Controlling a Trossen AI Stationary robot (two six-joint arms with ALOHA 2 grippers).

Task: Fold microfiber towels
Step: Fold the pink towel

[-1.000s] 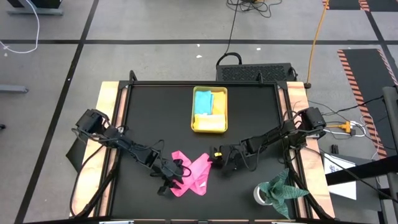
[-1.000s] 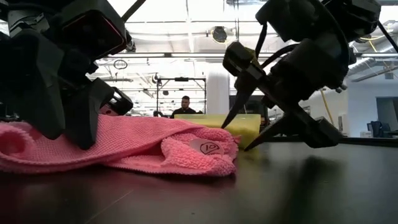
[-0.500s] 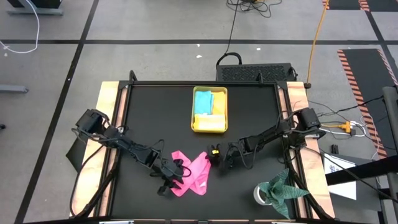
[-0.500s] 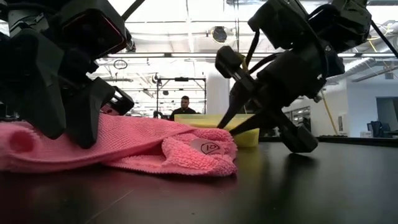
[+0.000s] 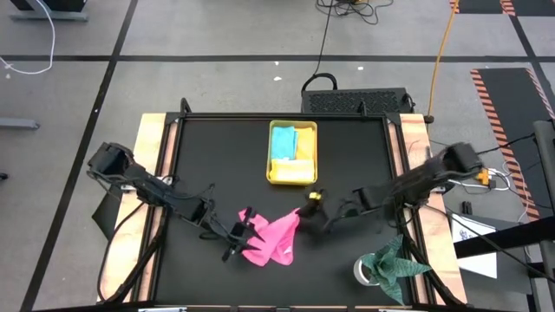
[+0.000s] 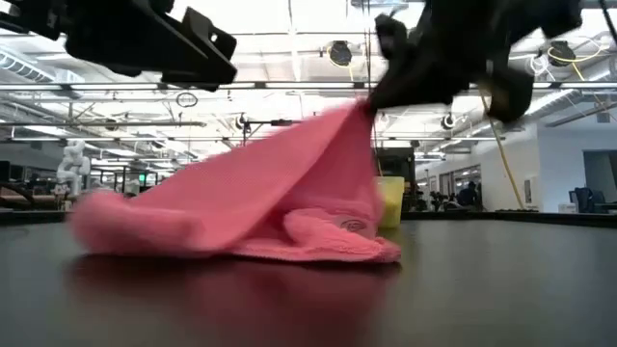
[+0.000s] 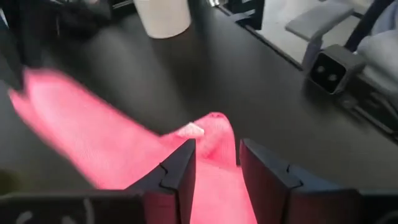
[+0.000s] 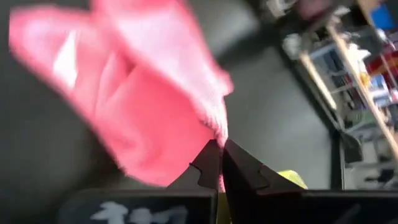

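The pink towel lies near the front middle of the black table, one corner lifted off the surface. The right gripper has its fingers pinched tight on that raised corner, on the towel's right side. The left gripper is above the towel's left edge with its fingers open. Farther back, the yellow tray holds a light blue towel and a yellow towel.
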